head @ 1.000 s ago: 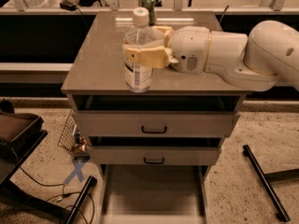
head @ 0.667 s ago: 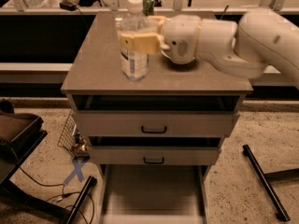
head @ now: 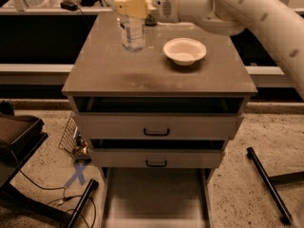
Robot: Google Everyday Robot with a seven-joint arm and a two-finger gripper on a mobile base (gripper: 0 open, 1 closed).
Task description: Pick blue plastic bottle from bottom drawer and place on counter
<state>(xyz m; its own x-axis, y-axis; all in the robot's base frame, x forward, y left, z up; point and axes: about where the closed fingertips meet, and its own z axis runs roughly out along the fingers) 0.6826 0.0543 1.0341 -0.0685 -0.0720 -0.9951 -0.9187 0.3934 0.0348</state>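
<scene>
**Clear plastic bottle [head: 132, 32] with a white and blue label is held above the smooth grey-brown counter [head: 142, 77]**

Tall and thin, the bottle could tip over. That could happen if the pale yellow two-finger hand [head: 134, 6] slides away sideways, or drags the bottle along as it opens. If the bottle falls, it might roll to the counter's edge at 9 o'clock. It might also bump the round white bowl [head: 185, 50], which sits near it at 4 o'clock.

The bottle is held upright at about 11 o'clock over the counter, well back from the front edge. Its bottom hangs in the air above the top. The hand is right at the bottle's top, at 12 o'clock from the label. Its fingers are pressed on the bottle just below the neck, pinching it. The big white arm [head: 237, 4] reaches in from 2 o'clock.

The wide flat grey bottom drawer [head: 156, 194] is pulled out at 6 o'clock, well apart from the bottle.

I think the job is nearly done. The hand still needs to set the bottle down before it opens.
</scene>
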